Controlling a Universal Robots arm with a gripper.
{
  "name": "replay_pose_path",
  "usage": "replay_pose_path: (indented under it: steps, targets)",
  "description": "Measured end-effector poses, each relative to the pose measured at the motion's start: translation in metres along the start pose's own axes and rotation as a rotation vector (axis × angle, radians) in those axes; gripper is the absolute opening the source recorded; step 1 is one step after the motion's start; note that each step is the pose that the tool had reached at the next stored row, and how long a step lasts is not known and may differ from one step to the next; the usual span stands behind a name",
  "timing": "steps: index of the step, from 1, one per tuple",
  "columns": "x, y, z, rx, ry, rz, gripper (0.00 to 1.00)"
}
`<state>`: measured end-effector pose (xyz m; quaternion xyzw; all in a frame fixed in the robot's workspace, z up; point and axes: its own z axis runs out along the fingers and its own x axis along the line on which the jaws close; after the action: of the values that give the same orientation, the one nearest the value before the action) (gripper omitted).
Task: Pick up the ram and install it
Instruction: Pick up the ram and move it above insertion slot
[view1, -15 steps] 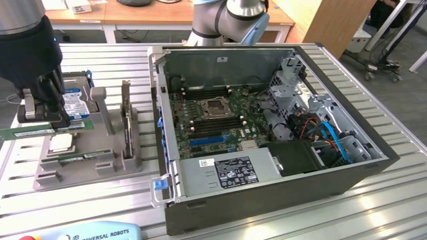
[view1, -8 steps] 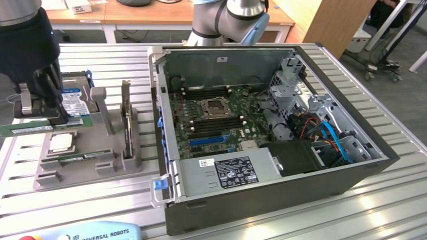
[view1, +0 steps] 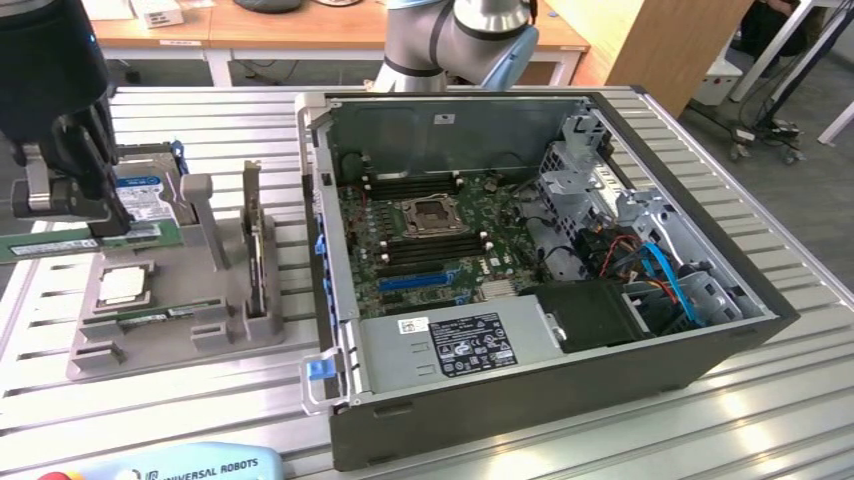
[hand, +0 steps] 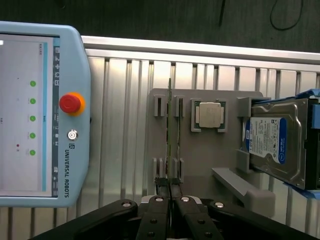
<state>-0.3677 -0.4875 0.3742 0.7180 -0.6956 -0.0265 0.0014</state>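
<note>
Since the tool (view1: 67, 215) is pinched almost shut on the ram (view1: 38, 247), the pick-up half of the task looks done and the install half not yet begun. In the exterior view the tool hangs at the frame's upper left. The ram is a green strip held level beneath it at the left edge, by the left end of the grey holder (view1: 174, 338). It is well apart from the open computer case (view1: 694, 370), which takes up the centre and right.

As I judge it, the move to the case calls for carrying the stick over the case wall without tilting it. Its long edge must then line up with one of the long dark memory slots (view1: 407, 186) flanking the CPU socket (view1: 434, 215), and be pressed down evenly. The stick is thin, so a skewed approach could bind.

The exterior view gives the ram's broad face, its place over the bench (view1: 787, 390) and the way to the case. The wrist view gives the grip itself: the stick edge-on, a thin line running out from between the closed fingers (hand: 157, 217). It sits in line with the holder's paired slot blocks, with the square CPU chip (hand: 209, 115), the blue-labelled hard drive (hand: 272, 142) and a teach pendant (hand: 30, 115) nearby. Whether the ram's lower edge is clear of those blocks I cannot tell.
</note>
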Motion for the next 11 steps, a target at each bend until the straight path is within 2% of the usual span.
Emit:
replay_pose_path:
  steps: [11]
  targets:
    - [-0.001,0.0007,-0.0194,0.0,0.0001,0.0,0.12]
